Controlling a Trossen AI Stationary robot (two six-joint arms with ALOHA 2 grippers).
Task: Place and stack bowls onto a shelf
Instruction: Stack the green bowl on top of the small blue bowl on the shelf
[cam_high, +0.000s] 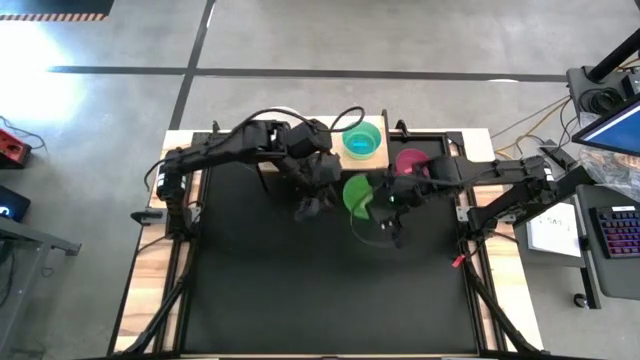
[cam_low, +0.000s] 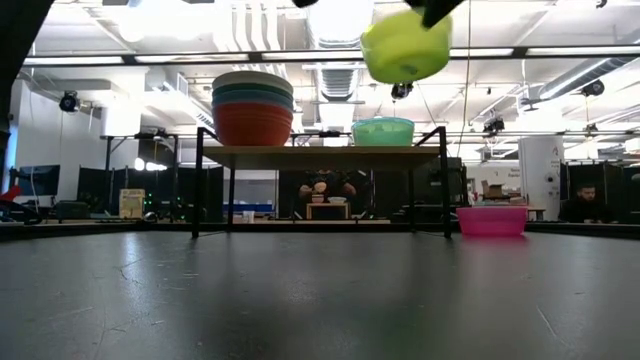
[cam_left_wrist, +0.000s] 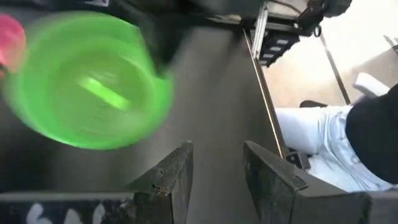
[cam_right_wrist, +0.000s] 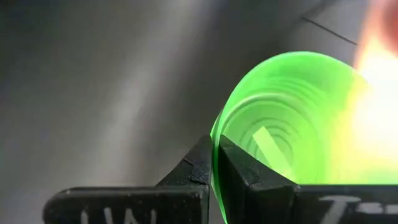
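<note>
Green bowl (cam_high: 358, 193): right gripper (cam_right_wrist: 214, 163) is clenching 1 thin rim edge aloft; left gripper (cam_left_wrist: 216, 180) is released; slipping unlikely.

White hand-drawn marks show on the base of the left gripper (cam_left_wrist: 214, 180) and on the base of the right gripper (cam_right_wrist: 215, 165), cut off at the picture edge in both wrist views, and none of them can be read as a word.
</note>
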